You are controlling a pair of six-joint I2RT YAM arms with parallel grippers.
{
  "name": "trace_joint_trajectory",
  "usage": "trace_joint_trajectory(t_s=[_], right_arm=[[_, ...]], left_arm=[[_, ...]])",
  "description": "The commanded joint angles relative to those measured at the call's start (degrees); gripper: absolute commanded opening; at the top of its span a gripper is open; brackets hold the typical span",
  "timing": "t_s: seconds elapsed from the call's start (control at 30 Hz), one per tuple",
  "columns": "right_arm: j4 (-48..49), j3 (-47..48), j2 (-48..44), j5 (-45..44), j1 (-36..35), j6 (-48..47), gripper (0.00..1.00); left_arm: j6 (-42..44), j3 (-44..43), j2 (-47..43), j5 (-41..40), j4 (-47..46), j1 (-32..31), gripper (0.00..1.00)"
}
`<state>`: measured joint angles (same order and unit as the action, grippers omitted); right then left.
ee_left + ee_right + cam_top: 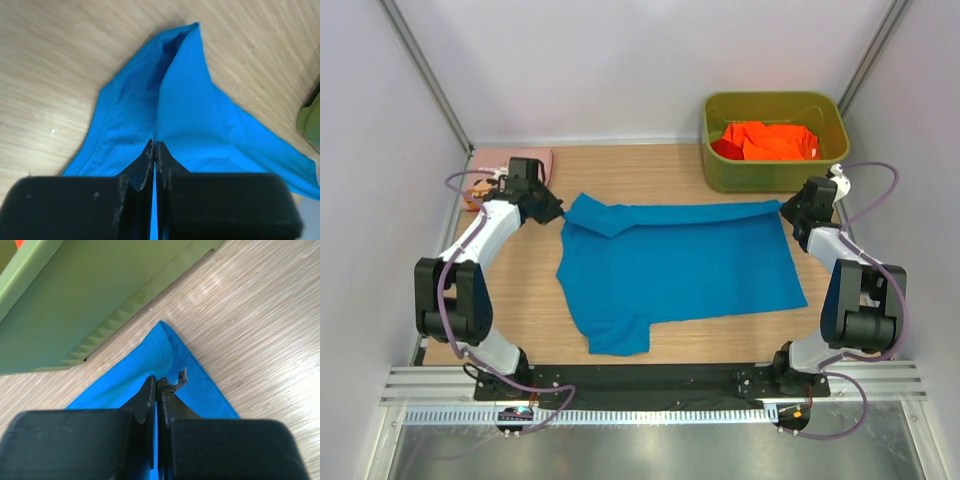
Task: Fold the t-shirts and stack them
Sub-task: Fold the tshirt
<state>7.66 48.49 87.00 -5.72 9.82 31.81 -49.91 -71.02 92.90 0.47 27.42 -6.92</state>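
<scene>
A bright blue t-shirt (pixel 680 265) lies spread across the wooden table, its far edge lifted into a taut fold. My left gripper (pixel 556 211) is shut on the shirt's far left corner; in the left wrist view blue cloth (pixel 190 110) runs out from between the closed fingertips (pixel 155 145). My right gripper (pixel 788 208) is shut on the far right corner, and blue cloth (pixel 155 357) bunches at its tips (pixel 159 382). Orange and red t-shirts (pixel 770 140) lie in the bin. A pink t-shirt (pixel 505 163) lies at the far left, partly hidden by my left arm.
The olive-green plastic bin (pixel 775 175) stands at the back right, close behind my right gripper; its wall (pixel 80 305) fills the upper left of the right wrist view. White walls close in the table on three sides.
</scene>
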Motion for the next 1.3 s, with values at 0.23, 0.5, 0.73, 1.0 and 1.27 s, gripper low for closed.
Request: trace_joint_trajectory(t_s=[0.23, 0.5, 0.73, 1.0, 1.27], right_arm=[[-2.12, 1.87, 2.64, -4.3, 0.54, -0.61, 0.01], [-6.34, 1.52, 4.58, -6.32, 1.34, 0.62, 0.01], [-6.69, 1.26, 5.37, -6.32, 2.13, 0.44, 0.01], [-7.13, 2.49, 5.72, -3.78, 3.01, 0.44, 0.01], [-7.31, 1.61, 6.51, -4.04, 3.01, 0.53, 0.04]], left_arm=[[-4.75, 13.62, -8.88, -0.12, -2.37, -2.13, 0.0], [-6.52, 22.41, -11.08, -4.77, -5.89, -4.68, 0.0], [-7.3, 24.96, -13.18, -5.22, -5.62, -4.77, 0.0], [-6.43, 23.74, -16.7, -7.34, -2.9, -4.86, 0.0], [-8.18, 28.04, -18.37, -6.53, -4.22, -6.53, 0.0]])
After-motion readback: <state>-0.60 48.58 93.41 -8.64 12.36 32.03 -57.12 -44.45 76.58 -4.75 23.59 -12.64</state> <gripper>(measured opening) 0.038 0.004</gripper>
